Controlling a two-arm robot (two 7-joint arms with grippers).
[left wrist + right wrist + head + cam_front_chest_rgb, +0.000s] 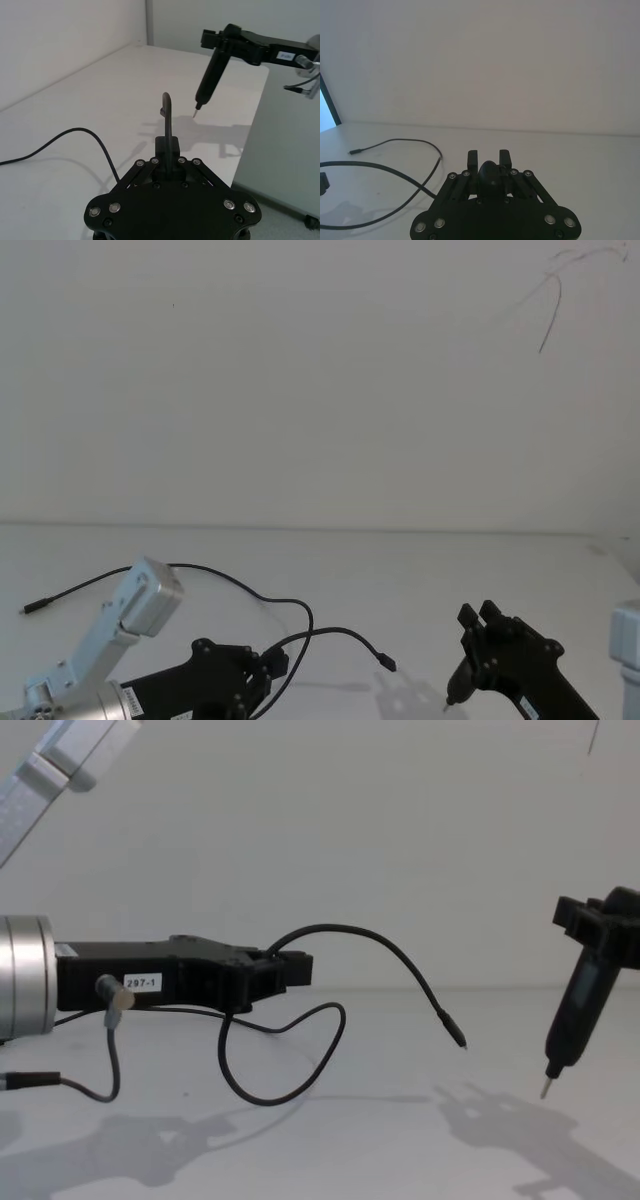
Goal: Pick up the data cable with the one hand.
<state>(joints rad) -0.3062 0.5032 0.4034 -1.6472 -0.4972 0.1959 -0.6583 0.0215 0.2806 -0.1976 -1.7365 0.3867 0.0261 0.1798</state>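
The data cable (372,939) is a thin black cord, and my left gripper (300,970), the black one labelled 297-1, is shut on it above the white table. From the jaws the cord arcs forward and down to its slim plug (459,1041), which hangs in the air. A loose loop (285,1095) sags below the gripper. In the left wrist view the cable (167,112) stands up between the closed fingers (167,145). The head view shows the cord's far end (30,608) lying on the table. My right gripper (600,935) holds a black pointed tool (570,1020) upright, off to the right.
The white table (450,570) runs back to a plain wall. Its side edge (250,130) drops off beyond the right gripper (220,37). A white part of my right arm shows at the far right. More cable (415,185) trails across the table surface.
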